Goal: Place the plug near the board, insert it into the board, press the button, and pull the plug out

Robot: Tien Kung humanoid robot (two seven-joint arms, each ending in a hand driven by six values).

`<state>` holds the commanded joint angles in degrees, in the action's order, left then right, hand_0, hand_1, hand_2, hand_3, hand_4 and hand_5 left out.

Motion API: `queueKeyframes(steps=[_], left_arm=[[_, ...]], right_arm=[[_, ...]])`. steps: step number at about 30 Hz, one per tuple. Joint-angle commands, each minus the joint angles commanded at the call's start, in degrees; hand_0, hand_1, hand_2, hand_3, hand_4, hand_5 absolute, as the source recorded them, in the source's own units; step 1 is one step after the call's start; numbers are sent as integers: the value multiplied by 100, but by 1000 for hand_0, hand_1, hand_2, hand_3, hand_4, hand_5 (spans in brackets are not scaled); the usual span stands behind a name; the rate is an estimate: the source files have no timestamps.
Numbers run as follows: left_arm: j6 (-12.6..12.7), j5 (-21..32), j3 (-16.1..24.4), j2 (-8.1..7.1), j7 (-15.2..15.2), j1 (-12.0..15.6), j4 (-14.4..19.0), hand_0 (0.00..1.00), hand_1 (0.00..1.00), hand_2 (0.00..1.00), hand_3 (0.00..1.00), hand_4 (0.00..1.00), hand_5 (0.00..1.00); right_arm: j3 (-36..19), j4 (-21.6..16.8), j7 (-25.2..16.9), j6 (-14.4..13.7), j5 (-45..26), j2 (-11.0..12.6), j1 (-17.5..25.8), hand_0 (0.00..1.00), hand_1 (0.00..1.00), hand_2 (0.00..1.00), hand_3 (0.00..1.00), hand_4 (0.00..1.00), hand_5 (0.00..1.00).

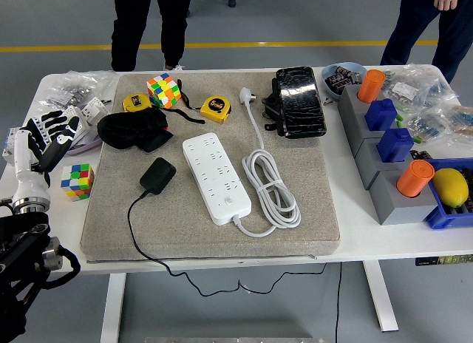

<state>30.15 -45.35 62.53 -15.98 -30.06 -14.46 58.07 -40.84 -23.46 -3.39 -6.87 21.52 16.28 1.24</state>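
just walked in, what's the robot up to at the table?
Nothing is being held. The left hand hangs over the table's left edge, fingers spread, beside a small Rubik's cube. The black plug lies on the grey mat just left of the white power strip, not inserted, its cord trailing off the near edge. That fits either before insertion or after pulling out. Two people stand behind the table, hands off it.
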Motion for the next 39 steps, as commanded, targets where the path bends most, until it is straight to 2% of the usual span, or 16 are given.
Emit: queueKeyframes(steps=[39], left_arm=[[17,-6,101,27,-15,-10,112,584,602,608,591,904,396]], right_arm=[[-28,24,1,-5,-5,-27,-12,571,651,636,542,921,489]])
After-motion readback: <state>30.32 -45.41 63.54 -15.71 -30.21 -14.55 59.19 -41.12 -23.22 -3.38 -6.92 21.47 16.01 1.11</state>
